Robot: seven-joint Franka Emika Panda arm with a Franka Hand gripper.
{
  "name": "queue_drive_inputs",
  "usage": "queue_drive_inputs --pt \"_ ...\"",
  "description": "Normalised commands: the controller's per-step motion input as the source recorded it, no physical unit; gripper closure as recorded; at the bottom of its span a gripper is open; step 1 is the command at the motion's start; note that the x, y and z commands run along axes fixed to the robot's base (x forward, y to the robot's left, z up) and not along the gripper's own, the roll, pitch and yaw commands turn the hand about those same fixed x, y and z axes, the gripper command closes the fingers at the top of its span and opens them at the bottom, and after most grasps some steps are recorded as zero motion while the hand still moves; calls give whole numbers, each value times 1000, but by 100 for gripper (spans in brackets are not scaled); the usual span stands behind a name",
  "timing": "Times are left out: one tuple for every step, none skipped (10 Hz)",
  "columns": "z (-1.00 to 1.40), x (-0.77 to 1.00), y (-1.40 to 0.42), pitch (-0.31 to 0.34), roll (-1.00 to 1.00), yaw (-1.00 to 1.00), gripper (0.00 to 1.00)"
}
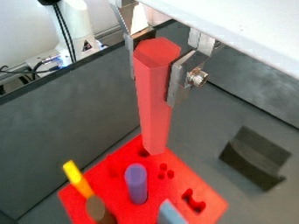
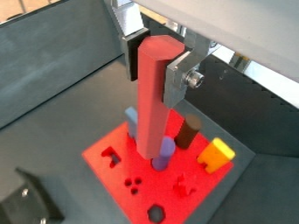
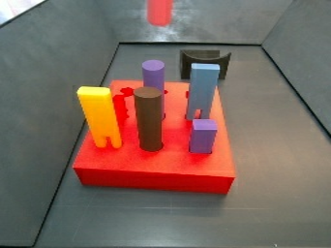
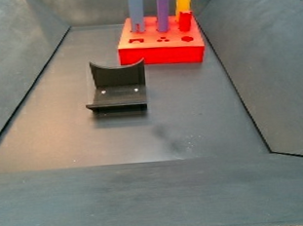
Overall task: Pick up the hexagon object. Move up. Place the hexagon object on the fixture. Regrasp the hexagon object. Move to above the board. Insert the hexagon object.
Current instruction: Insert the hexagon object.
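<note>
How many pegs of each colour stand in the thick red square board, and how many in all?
Yellow forked peg: 1
Purple pegs, tall round and short square: 2
Blue peg: 1
Dark brown round peg: 1
Short red peg, partly hidden: 1
Total in the board: 6
Not counted: the long red hexagonal rod, held upright by the claw above the board.
</note>
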Motion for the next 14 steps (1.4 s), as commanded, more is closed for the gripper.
queue_drive_inputs --pt "-43 -491 677 -207 -307 197 100" --pt "-220 -357 629 -241 -429 114 100" --pt "-223 -297 577 -229 -444 20 100" --pt "-420 -160 340 -184 -351 0 100" --pt "-506 -126 177 -171 -293 -226 100" --pt "-517 -183 166 -156 -283 -406 100" --pt "-531 -206 157 -124 -239 -506 100" --pt "-534 -263 140 -81 -176 -574 100" --pt "-540 -286 23 -84 -143 -700 100" --pt "-446 -174 0 -60 -89 -777 100" --pt "-363 0 -17 0 -61 -989 100" --pt "-360 0 -17 -34 -59 -1000 100" --pt "-403 0 -29 -74 -60 -989 100" --pt "-454 0 -29 -44 -71 -926 100"
